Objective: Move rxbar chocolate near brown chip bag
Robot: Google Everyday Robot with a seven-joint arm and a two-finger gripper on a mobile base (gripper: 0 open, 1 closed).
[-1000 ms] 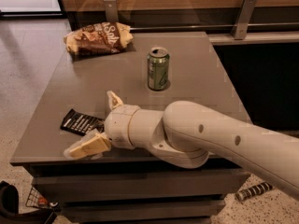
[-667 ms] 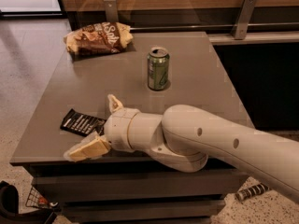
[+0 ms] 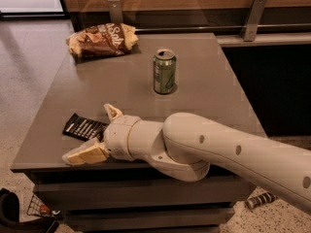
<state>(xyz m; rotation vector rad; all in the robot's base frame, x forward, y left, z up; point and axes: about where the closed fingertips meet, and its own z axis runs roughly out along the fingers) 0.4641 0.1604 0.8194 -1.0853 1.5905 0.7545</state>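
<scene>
The rxbar chocolate [image 3: 83, 127], a flat black wrapper with white lettering, lies near the table's front left corner. My gripper [image 3: 95, 132] is right over its near right end, open, with one tan finger [image 3: 113, 111] behind the bar and the other finger [image 3: 83, 155] in front of it at the table edge. The bar's right end is hidden behind the wrist. The brown chip bag [image 3: 102, 40], puffy with white lettering, lies at the far left of the table, well away from the bar.
A green drink can [image 3: 164, 72] stands upright at the table's middle, between the bar and the far edge. The grey table [image 3: 209, 96] drops off at the front and left. A wooden wall with metal brackets [image 3: 255, 14] runs behind it.
The arm has shifted slightly left and toward the bar. The bar, bag and can have not moved.
</scene>
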